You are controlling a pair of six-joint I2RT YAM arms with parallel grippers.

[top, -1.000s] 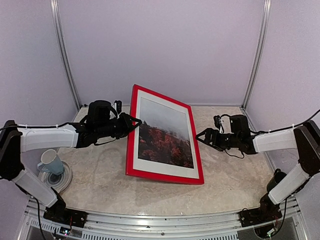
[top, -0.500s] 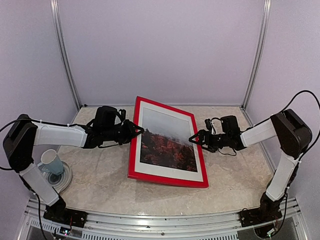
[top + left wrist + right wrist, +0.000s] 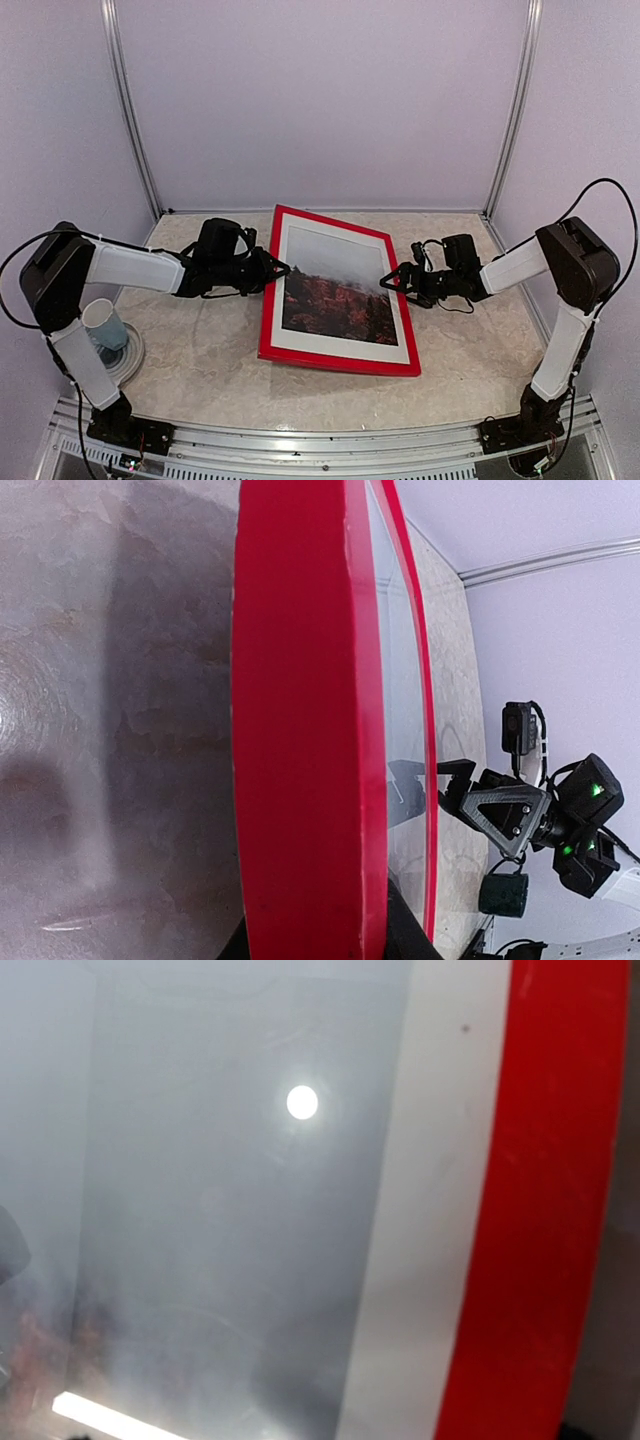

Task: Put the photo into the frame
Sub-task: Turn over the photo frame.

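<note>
The frame [image 3: 340, 362], glossy red, sits in the middle of the table, its face up and slightly tilted. The photo [image 3: 335, 295], grey sky over red-orange trees, sits inside it behind a white mat. My left gripper [image 3: 272, 268] is shut on the frame's left edge. In the left wrist view the thick red edge [image 3: 300, 730] fills the space between my dark fingers [image 3: 410, 942]. My right gripper [image 3: 388, 280] is at the frame's right edge with its fingers apart, also seen in the left wrist view [image 3: 465, 790]. The right wrist view shows the red border [image 3: 540, 1210] and the photo [image 3: 220, 1210] close up.
A pale blue mug [image 3: 100, 322] stands on a round coaster [image 3: 125, 362] at the near left. The marble tabletop [image 3: 200, 350] is enclosed by walls with metal posts [image 3: 130, 110] at the back corners.
The frame has come down closer to the table. Both arms lowered with it, and my right gripper moved in from the right to the frame's right edge.
</note>
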